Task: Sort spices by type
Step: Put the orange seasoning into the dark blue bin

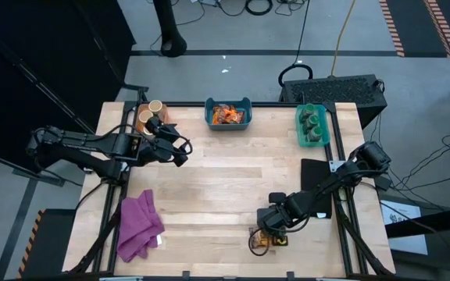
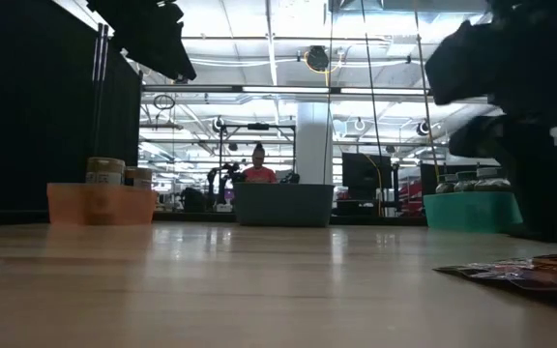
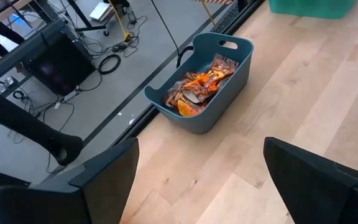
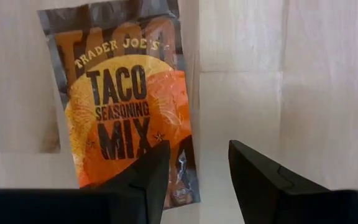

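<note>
Orange, blue, teal and purple on pale wood

The table point(image 1: 225, 179) is light blond planks with a faint grain. The packet point(image 4: 126, 99) is grey-silver with an orange disc and dark brown lettering reading Taco Seasoning Mix. More orange-and-dark packets point(image 3: 197, 90) fill the slate-blue bin point(image 3: 229, 81). The teal bin point(image 1: 312, 125) holds dark-green jars point(image 1: 312, 121); the orange bin point(image 2: 102, 204) holds tan jars point(image 1: 151, 111) with cream tops. The cloth point(image 1: 139, 224) is purple-magenta. Both arms are black, as is the mat point(image 1: 316, 176). A person point(image 2: 258, 170) beyond the table wears red.
</note>
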{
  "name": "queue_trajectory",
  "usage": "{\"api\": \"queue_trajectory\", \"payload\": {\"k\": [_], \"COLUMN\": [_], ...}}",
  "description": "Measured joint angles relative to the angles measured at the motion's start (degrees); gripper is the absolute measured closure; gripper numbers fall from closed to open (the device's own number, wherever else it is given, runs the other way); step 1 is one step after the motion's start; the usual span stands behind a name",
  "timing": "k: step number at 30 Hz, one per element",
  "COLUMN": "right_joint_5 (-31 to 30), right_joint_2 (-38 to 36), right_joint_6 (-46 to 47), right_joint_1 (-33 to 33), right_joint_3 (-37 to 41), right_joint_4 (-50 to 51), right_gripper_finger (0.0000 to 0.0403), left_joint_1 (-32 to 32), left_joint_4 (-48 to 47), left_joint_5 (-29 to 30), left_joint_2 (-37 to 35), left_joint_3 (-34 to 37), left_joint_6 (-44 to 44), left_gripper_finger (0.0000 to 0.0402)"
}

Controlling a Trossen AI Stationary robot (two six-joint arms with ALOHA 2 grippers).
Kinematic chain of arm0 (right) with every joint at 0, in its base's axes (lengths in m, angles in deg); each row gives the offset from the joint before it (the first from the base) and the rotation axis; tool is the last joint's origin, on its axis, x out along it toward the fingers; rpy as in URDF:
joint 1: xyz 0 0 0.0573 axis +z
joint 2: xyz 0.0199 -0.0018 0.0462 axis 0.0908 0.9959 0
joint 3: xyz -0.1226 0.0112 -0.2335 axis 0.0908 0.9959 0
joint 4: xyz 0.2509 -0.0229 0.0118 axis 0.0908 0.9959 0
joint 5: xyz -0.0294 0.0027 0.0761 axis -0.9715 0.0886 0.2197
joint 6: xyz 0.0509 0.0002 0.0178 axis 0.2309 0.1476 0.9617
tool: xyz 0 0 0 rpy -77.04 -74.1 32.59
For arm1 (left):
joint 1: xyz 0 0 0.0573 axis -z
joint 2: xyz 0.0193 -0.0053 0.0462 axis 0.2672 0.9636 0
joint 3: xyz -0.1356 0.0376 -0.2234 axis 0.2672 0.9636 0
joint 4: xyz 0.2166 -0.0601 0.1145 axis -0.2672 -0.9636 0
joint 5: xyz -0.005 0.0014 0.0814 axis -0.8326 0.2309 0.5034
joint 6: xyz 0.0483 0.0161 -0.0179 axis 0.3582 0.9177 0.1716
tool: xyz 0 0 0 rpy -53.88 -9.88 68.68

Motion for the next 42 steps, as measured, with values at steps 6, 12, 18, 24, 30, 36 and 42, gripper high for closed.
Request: {"api": "queue_trajectory", "payload": {"k": [6,12,18,24,30,36,42], "right_joint_5": [0.29,0.37,3.25,3.28,3.35,3.48,4.08], "right_joint_2": [0.0,1.04,4.24,4.39,4.46,4.52,4.55], "right_joint_6": [3.67,3.64,3.36,3.36,3.36,3.01,2.7], "right_joint_1": [0.07,0.09,0.02,-0.02,0.02,0.05,0.04], "right_joint_3": [0.82,0.82,0.54,0.67,0.74,0.74,0.76], "right_joint_4": [-2.05,-2.1,-3.05,-3.74,-3.96,-4.24,-4.17], "right_gripper_finger": [0.0254,0.0254,0.0254,0.0254,0.0281,0.0339,0.0391], "left_joint_1": [0.0,0.0,0.0,0.0,0.0,0.0,0.0], "left_joint_4": [0.0,0.0,0.0,0.0,0.0,0.0,0.0], "left_joint_5": [0.09,0.09,0.11,0.11,0.11,0.12,0.11], "left_joint_2": [0.0,0.0,0.0,0.0,0.0,0.0,0.0], "left_joint_3": [0.0,0.0,0.0,0.0,-0.01,-0.02,-0.02], "left_joint_6": [-0.02,-0.02,-0.02,-0.02,0.02,0.09,0.13], "left_gripper_finger": [0.0052,0.0052,0.0052,0.0052,0.0052,0.0052,0.0052]}}
